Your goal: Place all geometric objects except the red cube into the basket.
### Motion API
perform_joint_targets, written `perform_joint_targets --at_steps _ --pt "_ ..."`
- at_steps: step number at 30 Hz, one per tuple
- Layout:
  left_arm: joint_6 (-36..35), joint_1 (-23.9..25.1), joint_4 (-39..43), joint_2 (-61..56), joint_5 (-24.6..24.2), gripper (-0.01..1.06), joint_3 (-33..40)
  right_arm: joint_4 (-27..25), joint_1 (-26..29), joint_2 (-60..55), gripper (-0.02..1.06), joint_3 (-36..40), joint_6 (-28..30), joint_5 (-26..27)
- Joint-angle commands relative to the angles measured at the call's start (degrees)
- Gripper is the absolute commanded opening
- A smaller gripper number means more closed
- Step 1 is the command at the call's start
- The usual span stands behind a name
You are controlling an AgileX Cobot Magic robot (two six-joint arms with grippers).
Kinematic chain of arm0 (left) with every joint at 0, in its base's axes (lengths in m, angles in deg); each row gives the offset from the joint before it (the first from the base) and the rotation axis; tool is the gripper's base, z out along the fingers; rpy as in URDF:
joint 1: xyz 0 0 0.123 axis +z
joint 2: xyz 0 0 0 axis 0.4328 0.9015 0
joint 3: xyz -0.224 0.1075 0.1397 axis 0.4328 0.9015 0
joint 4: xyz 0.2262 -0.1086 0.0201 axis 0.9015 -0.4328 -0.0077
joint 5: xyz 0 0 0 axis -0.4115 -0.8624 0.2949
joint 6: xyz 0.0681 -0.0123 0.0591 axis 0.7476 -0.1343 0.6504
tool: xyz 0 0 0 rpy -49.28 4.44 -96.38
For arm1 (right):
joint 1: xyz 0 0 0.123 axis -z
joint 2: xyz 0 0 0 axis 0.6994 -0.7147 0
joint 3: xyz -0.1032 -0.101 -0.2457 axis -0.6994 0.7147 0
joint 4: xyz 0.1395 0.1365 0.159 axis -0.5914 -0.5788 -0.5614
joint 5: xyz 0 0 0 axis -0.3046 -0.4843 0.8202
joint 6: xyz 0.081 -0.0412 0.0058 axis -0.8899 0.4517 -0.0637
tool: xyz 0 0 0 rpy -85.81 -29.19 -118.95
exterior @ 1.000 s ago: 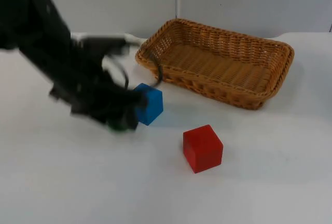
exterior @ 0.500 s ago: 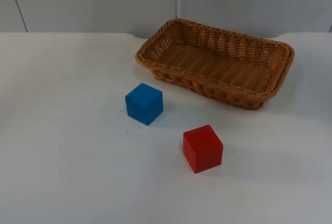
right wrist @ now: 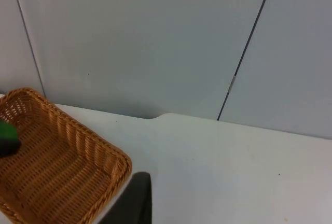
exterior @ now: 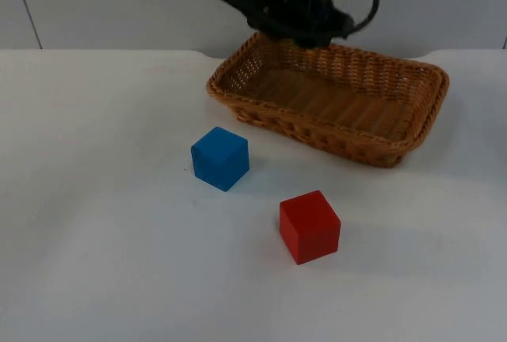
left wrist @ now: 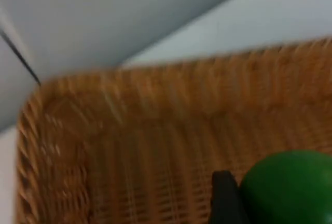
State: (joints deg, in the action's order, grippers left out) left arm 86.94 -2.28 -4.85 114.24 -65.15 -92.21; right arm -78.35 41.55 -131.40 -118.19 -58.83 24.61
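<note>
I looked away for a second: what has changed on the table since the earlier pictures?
The left arm has swung from beside the blue cube to over the basket's far rim; its left gripper carries a green object above the basket floor. Blue cube, red cube and basket stayed put.

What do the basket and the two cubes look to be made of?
Basket: woven wicker or rattan, tan, with visible strands and open weave. Blue cube and red cube: matte, evenly coloured, with softly rounded edges, probably foam or painted wood; the look leaves it open.
</note>
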Motion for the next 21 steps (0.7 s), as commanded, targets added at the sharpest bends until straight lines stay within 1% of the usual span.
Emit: perform_joint_targets --at_steps 1,4,7,9,10,12,13,14,15,17,21 --pt "-0.59 -0.16 -0.85 1.19 1.10 0.01 -0.54 0.33 0.33 0.29 1.03 -0.43 0.43 0.80" --pt "-0.59 -0.41 -1.02 3.25 2.24 0.01 -0.54 0.33 0.33 0.29 1.03 -0.43 0.43 0.80" --pt "-0.59 -1.41 -1.03 4.99 5.11 0.01 -0.54 0.34 0.33 0.29 1.03 -0.43 0.43 0.90" --pt "-0.59 -1.82 -1.03 5.49 5.78 0.02 -0.54 0.34 0.33 0.29 1.03 -0.43 0.43 0.90" --pt "-0.59 -2.05 -0.89 5.84 5.78 0.05 -0.58 0.34 0.33 0.29 1.03 -0.43 0.43 1.02" --pt "-0.59 -2.33 -0.59 6.43 5.40 0.20 -0.68 0.44 0.33 0.29 1.03 -0.43 0.43 1.02" --pt "-0.59 -2.43 -0.27 6.43 5.13 0.33 -0.68 0.58 0.33 0.29 1.03 -0.43 0.43 1.02" --pt "-0.59 -2.43 -0.27 6.43 5.13 0.33 -0.68 0.58 0.33 0.29 1.03 -0.43 0.43 1.02" --pt "-0.59 -2.41 -0.04 6.43 4.96 0.63 -0.68 0.78 0.33 0.29 1.03 -0.43 0.43 1.02" --pt "-0.59 -2.41 -0.04 6.15 4.80 1.05 -0.71 0.94 0.33 0.29 1.03 -0.43 0.43 1.02" --pt "-0.36 -2.41 0.49 4.52 3.38 1.04 -1.43 1.05 0.33 0.29 1.03 -0.43 0.43 1.02"
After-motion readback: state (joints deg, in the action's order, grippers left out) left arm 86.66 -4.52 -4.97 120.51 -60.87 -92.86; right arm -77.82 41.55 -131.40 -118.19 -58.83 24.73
